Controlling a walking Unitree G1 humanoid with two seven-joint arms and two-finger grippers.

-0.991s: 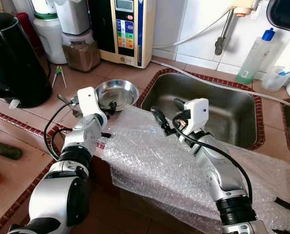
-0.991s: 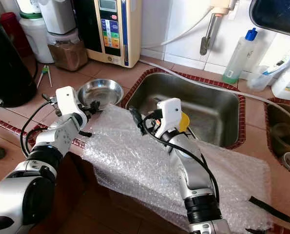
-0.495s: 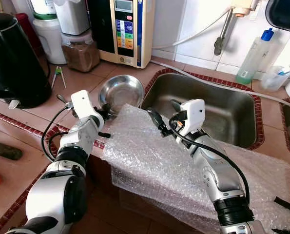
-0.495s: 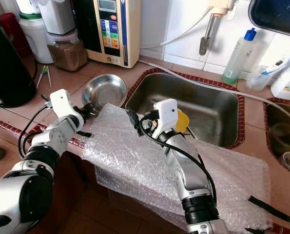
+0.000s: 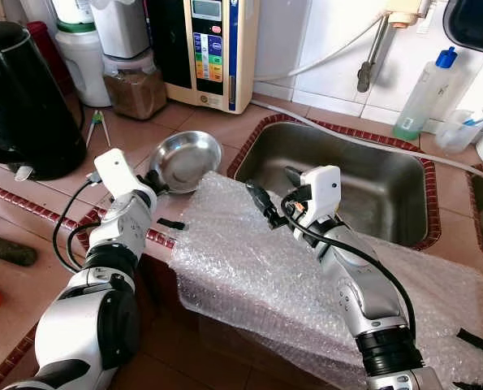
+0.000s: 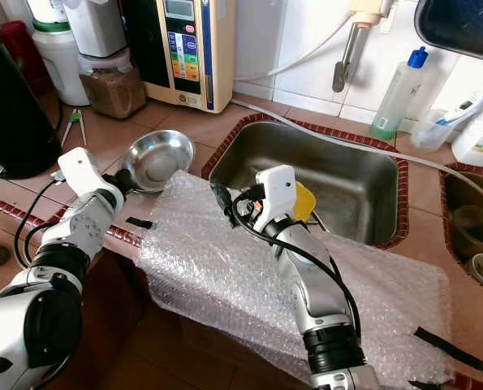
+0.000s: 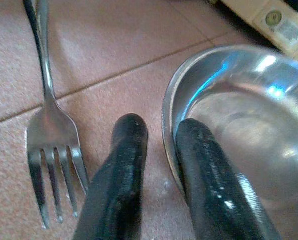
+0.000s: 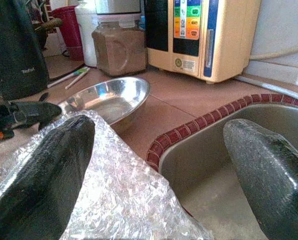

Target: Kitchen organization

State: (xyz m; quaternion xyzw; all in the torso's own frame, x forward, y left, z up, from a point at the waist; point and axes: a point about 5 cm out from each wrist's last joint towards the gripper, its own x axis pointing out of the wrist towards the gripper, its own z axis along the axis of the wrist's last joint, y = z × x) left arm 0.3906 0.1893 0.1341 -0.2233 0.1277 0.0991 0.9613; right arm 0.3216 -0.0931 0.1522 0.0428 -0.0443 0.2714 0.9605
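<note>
The left gripper (image 7: 156, 150) is open astride the rim of the steel bowl (image 5: 184, 160), tilted on the counter at ten o'clock from the sink (image 5: 347, 179). The right gripper (image 5: 271, 197) is hovering wide open above the bubble wrap (image 5: 249, 268). Next, I think, the bowl needs a careful lift.

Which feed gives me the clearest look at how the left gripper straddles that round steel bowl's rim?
The left wrist view: the left gripper has one finger inside the round steel bowl and one outside, open astride its rim. Both eye views show the bowl tilted beside the bubble wrap. The right wrist view shows it whole.
</note>
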